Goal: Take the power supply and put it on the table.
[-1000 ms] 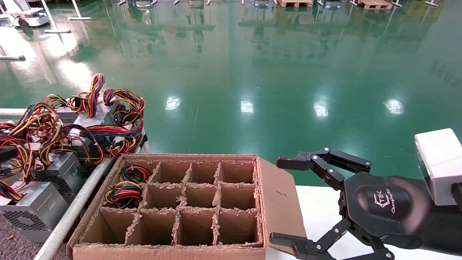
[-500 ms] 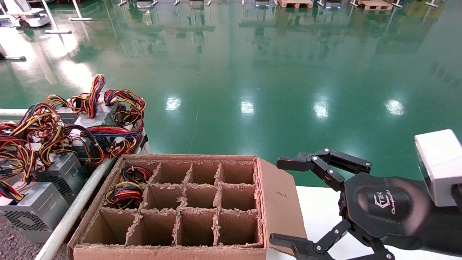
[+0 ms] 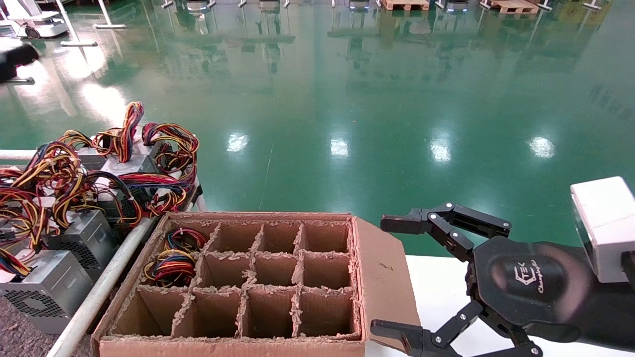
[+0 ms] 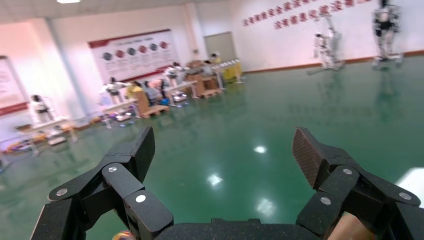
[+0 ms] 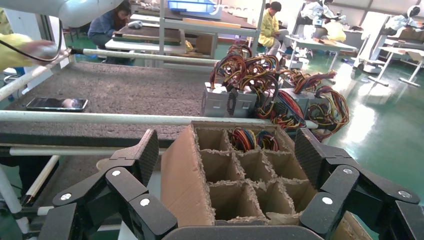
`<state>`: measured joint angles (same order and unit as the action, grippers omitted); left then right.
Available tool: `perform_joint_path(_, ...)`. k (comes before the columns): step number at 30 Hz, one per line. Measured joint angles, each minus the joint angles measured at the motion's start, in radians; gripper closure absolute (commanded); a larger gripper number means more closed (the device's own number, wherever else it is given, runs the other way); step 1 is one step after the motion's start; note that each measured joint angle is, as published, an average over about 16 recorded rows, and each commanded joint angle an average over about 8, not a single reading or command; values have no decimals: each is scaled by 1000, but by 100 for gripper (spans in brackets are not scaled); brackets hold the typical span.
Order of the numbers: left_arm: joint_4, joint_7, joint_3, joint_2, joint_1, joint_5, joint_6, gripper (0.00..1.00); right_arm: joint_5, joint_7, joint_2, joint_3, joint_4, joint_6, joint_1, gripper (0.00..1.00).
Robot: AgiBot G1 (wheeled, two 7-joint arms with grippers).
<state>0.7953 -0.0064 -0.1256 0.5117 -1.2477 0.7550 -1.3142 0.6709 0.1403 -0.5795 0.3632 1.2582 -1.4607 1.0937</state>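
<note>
The black right gripper (image 3: pixel 394 275) at the lower right of the head view hangs wide open and empty, just beside the flap of the brown divided cardboard box (image 3: pixel 238 282). Two cells at the box's upper left each hold a red-yellow-black wire bundle (image 3: pixel 173 258). At the far left, grey sheet-metal power supply boxes (image 3: pixel 39 290) rest on the dark speckled surface (image 5: pixel 115 90). The left gripper (image 4: pixel 222 155), also wide open, holds nothing.

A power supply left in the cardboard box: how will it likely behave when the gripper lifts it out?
Only the power supply's coiled wires show in its cell, so they will probably flop and may snag the ragged dividers of the cardboard box. The body is hidden; like units on the table are metal, so probably stiff and heavy.
</note>
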Motion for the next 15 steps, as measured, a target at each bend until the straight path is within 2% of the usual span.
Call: perform_joint_path(15, 146, -54, -46, 30, 52, -7, -54, 0, 0, 0, 0, 0, 0, 0, 0, 0)
